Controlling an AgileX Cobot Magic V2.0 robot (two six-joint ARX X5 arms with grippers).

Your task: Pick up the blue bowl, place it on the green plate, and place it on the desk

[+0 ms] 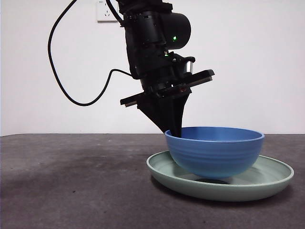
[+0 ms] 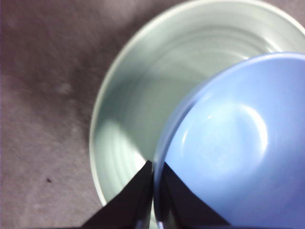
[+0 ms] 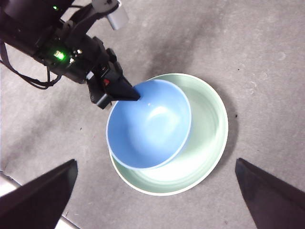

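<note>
The blue bowl (image 1: 214, 152) sits low over the green plate (image 1: 267, 183), offset toward the plate's left side, with a dark shadow beneath it; I cannot tell whether it touches. My left gripper (image 1: 174, 128) comes down from above and is shut on the bowl's left rim, one jaw inside and one outside. The left wrist view shows the jaws (image 2: 153, 168) pinching the bowl (image 2: 238, 143) over the plate (image 2: 143, 86). My right gripper (image 3: 155, 161) is open and empty, high above bowl (image 3: 147, 124) and plate (image 3: 209, 124). The desk (image 1: 71, 181) lies under all.
A white wall stands behind the desk with a socket (image 1: 106, 12) and a black cable (image 1: 52, 62) looping down from the left arm. Bare desk stretches left of the plate (image 1: 57, 191) and around it in the right wrist view (image 3: 257, 57).
</note>
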